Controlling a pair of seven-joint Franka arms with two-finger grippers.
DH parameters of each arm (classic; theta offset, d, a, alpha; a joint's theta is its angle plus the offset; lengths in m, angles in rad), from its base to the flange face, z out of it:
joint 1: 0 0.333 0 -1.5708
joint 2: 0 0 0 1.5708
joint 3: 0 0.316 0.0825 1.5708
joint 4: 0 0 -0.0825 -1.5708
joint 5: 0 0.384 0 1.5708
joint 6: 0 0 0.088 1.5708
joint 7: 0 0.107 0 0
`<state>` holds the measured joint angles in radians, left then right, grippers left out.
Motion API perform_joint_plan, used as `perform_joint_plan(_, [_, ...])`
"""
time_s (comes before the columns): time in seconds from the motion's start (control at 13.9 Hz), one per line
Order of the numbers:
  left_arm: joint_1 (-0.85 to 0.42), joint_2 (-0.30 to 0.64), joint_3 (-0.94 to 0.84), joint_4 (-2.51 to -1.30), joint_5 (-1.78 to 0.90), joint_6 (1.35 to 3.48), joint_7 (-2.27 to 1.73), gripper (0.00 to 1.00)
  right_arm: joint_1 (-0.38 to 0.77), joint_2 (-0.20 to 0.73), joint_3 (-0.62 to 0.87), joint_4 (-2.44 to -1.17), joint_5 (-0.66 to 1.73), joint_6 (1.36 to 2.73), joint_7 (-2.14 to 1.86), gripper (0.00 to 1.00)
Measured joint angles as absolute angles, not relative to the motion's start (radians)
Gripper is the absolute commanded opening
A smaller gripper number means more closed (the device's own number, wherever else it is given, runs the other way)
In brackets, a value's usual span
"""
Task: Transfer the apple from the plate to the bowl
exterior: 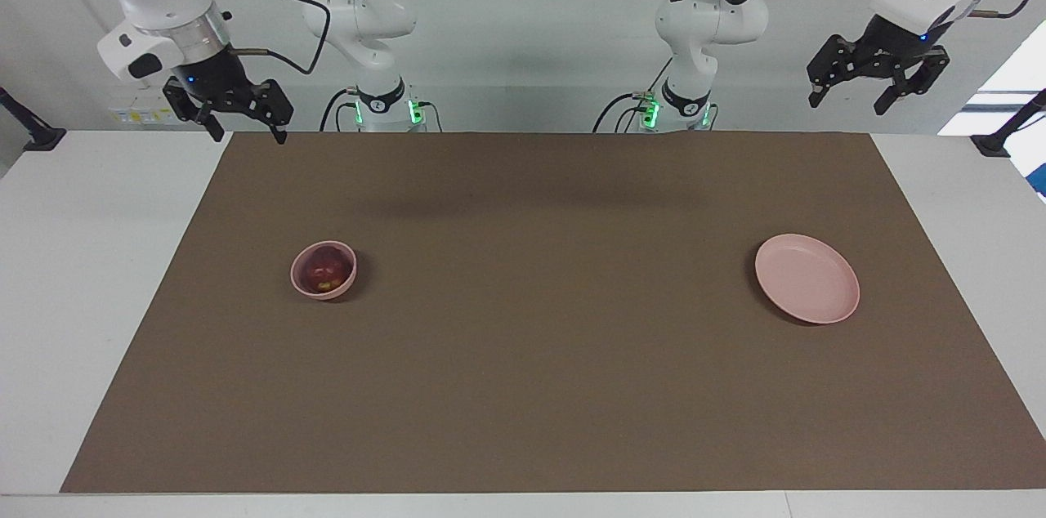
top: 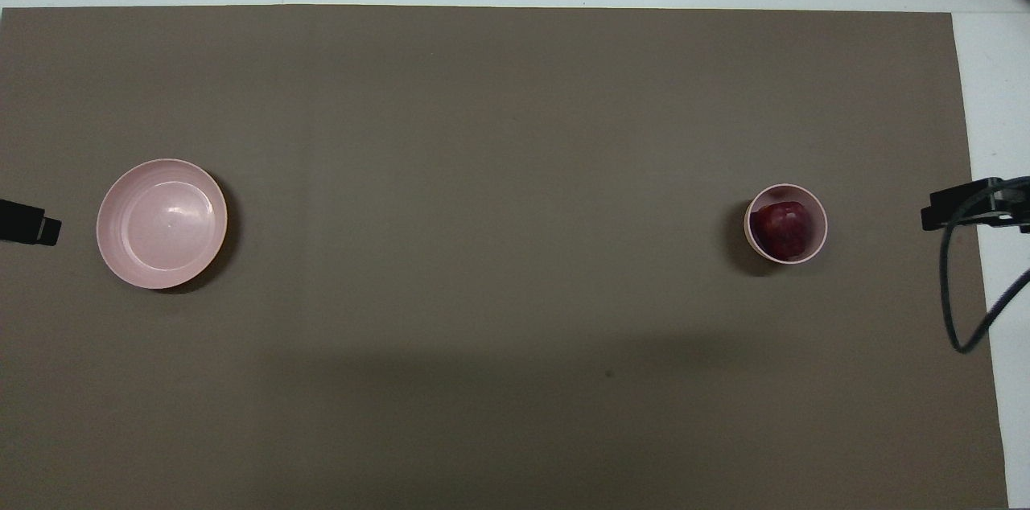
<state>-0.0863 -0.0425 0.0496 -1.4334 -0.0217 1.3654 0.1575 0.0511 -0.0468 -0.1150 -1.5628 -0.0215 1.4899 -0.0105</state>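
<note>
The small dark red apple (exterior: 325, 269) lies inside the small deep pink bowl (exterior: 298, 279) toward the right arm's end of the brown mat; it also shows in the overhead view (top: 782, 230), in the bowl (top: 821, 214). The flat pink plate (exterior: 807, 289) is bare at the left arm's end, and shows in the overhead view too (top: 161, 222). My right gripper (exterior: 249, 131) is open and empty, raised high over the mat's end near the bowl. My left gripper (exterior: 850, 103) is open and empty and waits high up past the plate's end of the mat.
The brown mat (exterior: 539, 355) covers most of the white table (exterior: 82, 256). Black clamp arms stand at both table ends (exterior: 33, 130) (exterior: 1009, 126). A cable hangs from the right wrist (top: 962, 309).
</note>
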Motion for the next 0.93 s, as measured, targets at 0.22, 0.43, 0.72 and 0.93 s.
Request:
perform_joint_plan(0.22, [-0.086, -0.042, 0.050, -1.433, -0.022, 1.365, 0.157, 1.00, 0.049, -0.058, -0.117, -1.520, -0.021, 1.483, -0.011, 1.00])
perform_joint_plan(0.43, [-0.086, -0.042, 0.050, -1.433, -0.021, 1.365, 0.157, 1.00, 0.049, -0.060, -0.117, -1.519, -0.021, 1.479, -0.011, 1.00])
perform_joint_plan(0.72, [-0.086, -0.042, 0.050, -1.433, -0.021, 1.365, 0.157, 1.00, 0.049, -0.060, -0.118, -1.519, -0.021, 1.472, -0.011, 1.00])
perform_joint_plan(0.93, [-0.086, -0.043, 0.050, -1.433, -0.021, 1.365, 0.157, 1.00, 0.049, -0.061, -0.117, -1.516, -0.021, 1.412, -0.011, 1.00])
